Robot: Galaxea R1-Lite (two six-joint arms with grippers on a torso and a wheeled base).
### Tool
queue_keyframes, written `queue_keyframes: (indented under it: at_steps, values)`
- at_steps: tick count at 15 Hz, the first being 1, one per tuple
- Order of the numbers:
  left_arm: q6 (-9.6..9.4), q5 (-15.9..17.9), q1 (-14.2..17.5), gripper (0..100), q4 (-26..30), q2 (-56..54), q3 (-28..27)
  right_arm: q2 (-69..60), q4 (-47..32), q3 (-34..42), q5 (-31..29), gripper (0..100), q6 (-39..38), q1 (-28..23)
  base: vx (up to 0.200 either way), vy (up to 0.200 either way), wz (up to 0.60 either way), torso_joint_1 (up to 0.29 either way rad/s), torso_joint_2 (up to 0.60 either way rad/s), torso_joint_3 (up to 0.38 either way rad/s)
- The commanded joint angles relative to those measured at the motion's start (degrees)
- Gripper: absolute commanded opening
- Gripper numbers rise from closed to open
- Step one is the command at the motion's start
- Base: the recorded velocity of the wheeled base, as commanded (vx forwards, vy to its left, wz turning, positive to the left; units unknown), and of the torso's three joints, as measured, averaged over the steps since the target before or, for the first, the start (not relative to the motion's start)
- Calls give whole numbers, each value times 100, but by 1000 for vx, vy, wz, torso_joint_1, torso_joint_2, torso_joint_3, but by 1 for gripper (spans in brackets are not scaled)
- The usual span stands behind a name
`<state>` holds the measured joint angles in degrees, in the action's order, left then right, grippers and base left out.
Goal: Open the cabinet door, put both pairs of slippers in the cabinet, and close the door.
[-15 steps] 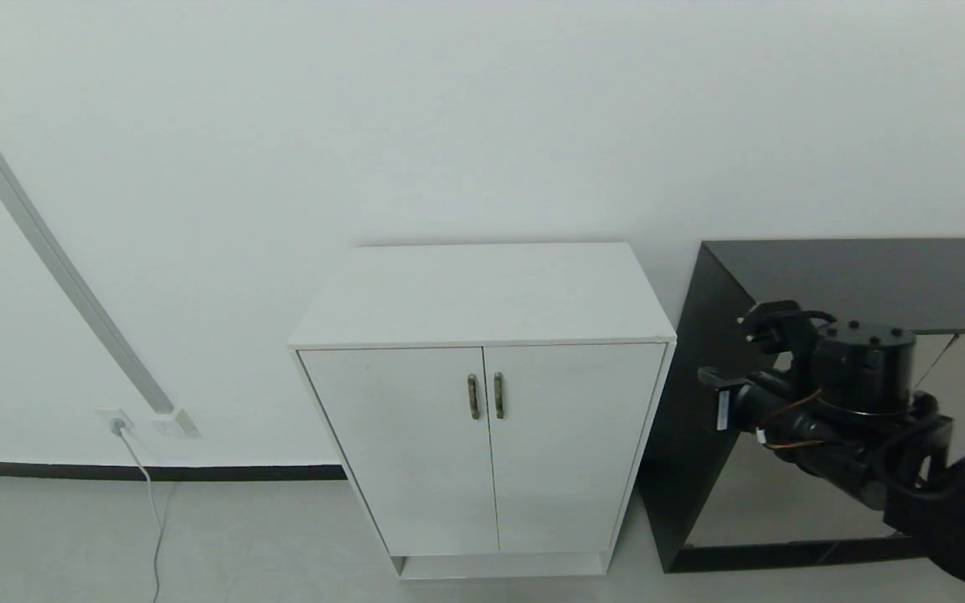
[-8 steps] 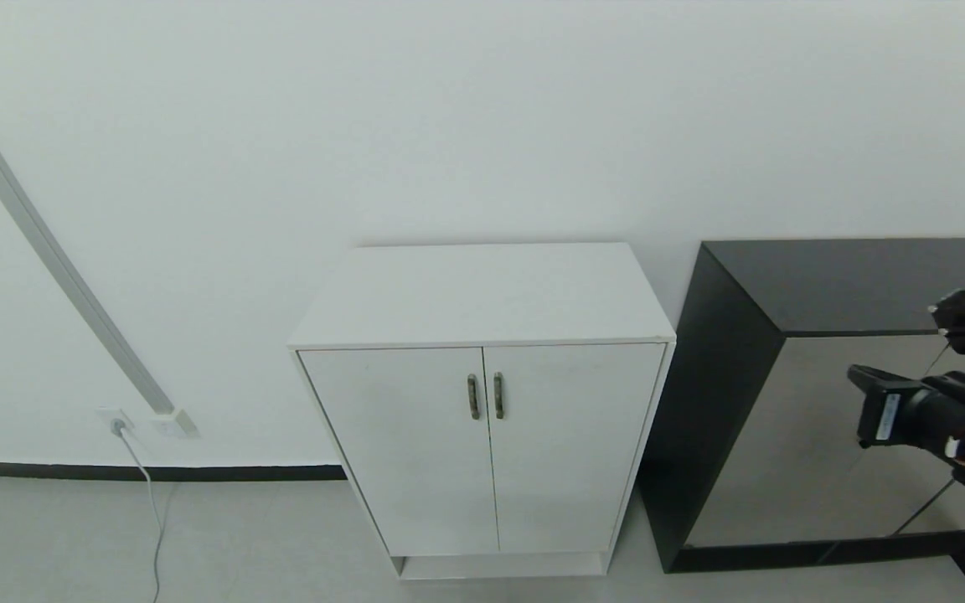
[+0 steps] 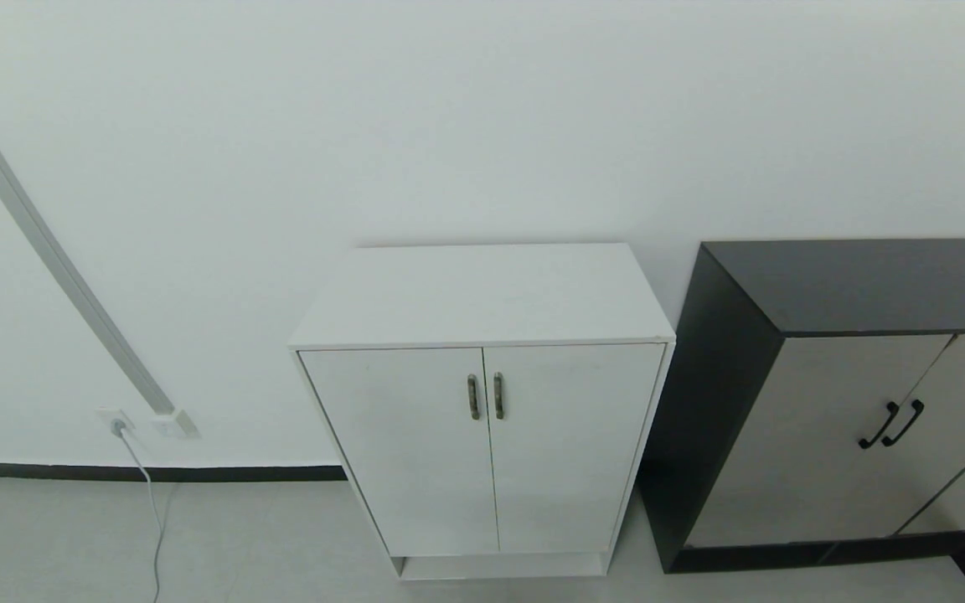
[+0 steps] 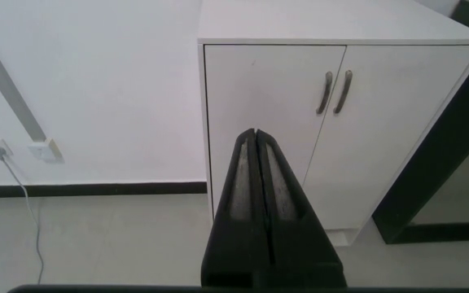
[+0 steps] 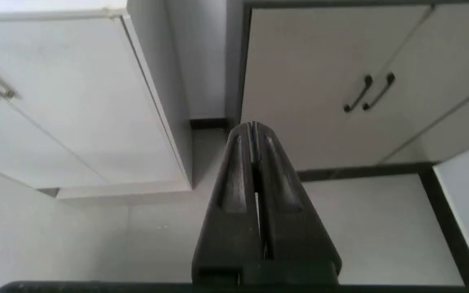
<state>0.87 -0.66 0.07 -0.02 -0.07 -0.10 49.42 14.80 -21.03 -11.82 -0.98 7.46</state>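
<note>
The white cabinet (image 3: 482, 402) stands against the wall with both doors shut and two metal handles (image 3: 486, 396) side by side at the middle. The cabinet (image 4: 340, 122) also shows in the left wrist view, where my left gripper (image 4: 256, 134) is shut with nothing in it, some way in front of the left door. My right gripper (image 5: 253, 129) is shut and empty, high over the floor before the gap between the white cabinet's side (image 5: 157, 89) and the dark cabinet (image 5: 332, 81).
A dark cabinet (image 3: 834, 394) with pale doors and black handles (image 3: 891, 424) stands right of the white one. A wall socket (image 3: 118, 423) with a grey cable (image 3: 152, 511) and a slanted cable duct (image 3: 55, 251) are on the left. Grey floor lies in front.
My right arm has moved off to the right, out of the head view, uncovering the dark cabinet's doors and handles. The white cabinet has not changed.
</note>
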Motion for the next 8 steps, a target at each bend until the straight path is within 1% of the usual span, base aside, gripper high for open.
queue_keyframes:
  at_steps: [1, 3, 5, 8]
  values:
    - [1, -4, 1, 0, -6, 7, 1, -1365, -873, 37, 49, 0, 1, -25, 0, 0, 0, 0, 0, 0]
    - [1, -4, 1, 0, -6, 7, 1, -2024, -1524, 125, 277, 0, 1, -17, 0, 0, 0, 0, 0, 0]
    - [1, 4, 1, 0, -6, 7, 1, -2569, -1963, 292, 356, 0, -8, -8, 0, 0, 0, 0, 0, 0]
    - [1, 4, 1, 0, -6, 7, 1, -3079, -2007, 670, 356, 0, -17, 10, 0, 0, 0, 0, 0, 0]
